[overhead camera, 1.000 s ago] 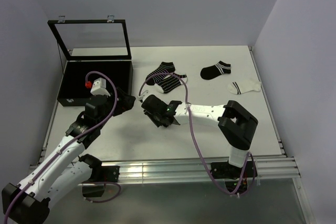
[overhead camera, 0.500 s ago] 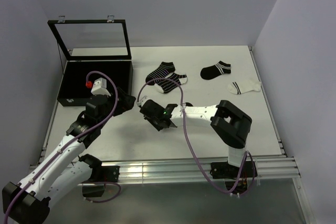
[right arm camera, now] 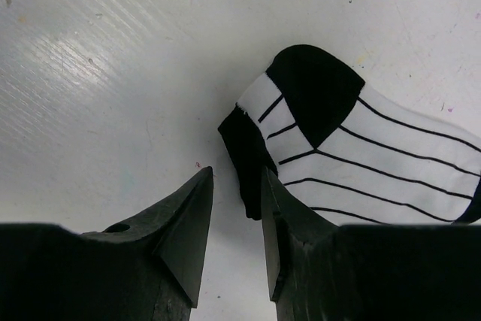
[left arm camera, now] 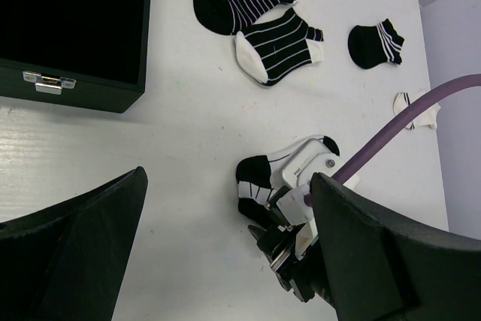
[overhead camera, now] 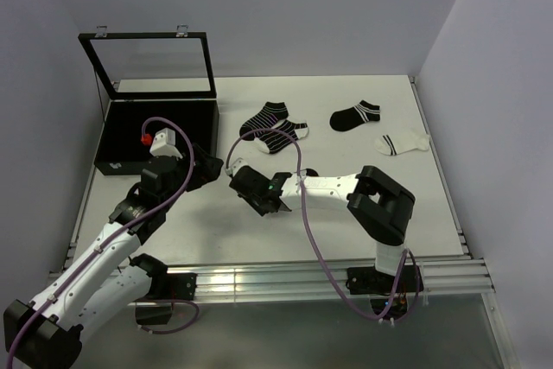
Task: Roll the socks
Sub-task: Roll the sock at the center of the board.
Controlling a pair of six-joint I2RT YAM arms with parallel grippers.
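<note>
Right jaws: slightly apart, clamped on nothing, tips low at the black edge of a white striped sock (right arm camera: 361, 148) lying flat mid-surface (overhead camera: 225, 231). Left jaws: wide apart, empty, above the surface beside the open box (overhead camera: 155, 131). Other socks (overhead camera: 354, 116) flat farther back.
</note>
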